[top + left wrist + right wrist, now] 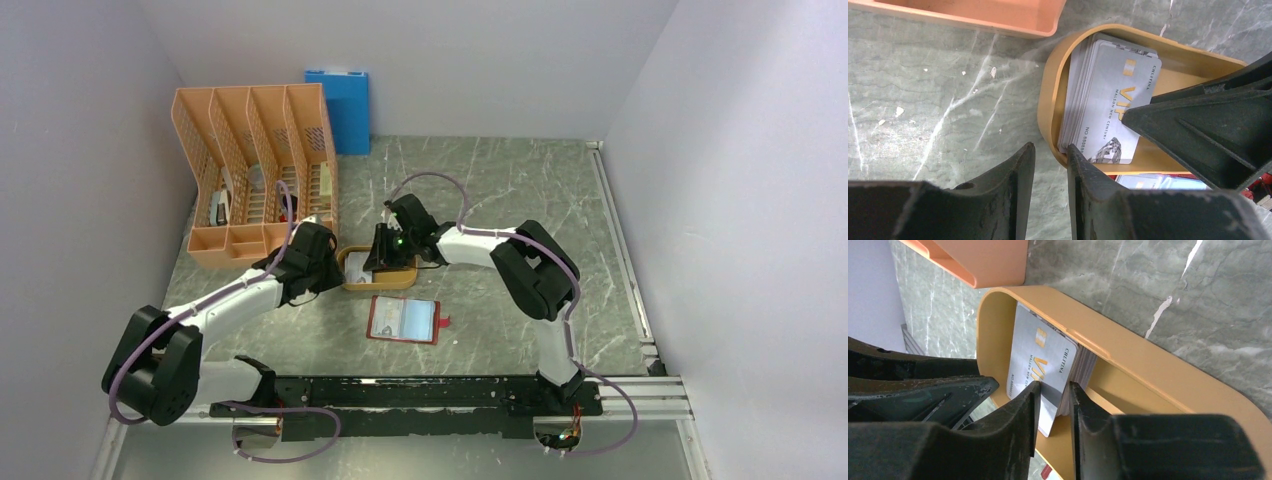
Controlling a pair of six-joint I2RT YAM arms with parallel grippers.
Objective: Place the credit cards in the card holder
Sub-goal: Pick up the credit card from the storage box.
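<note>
Right gripper (1054, 387): fingers set close about the near edge of the credit cards (1038, 355); a firm pinch cannot be told. Left gripper (1050, 149): part open at the rim of the orange tray (1048, 100), which holds the stack. Step in hand, by judgement: taking the top card. The next move calls for lifting a single card cleanly and carrying it to the card holder (403, 320), which lies open near the tray.

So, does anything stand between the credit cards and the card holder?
Only the wall of the orange tray: the credit cards sit inside it, the right gripper around their edge, so they must rise over the rim. The card holder lies open beyond it on the near side; nothing else visible lies between.
</note>
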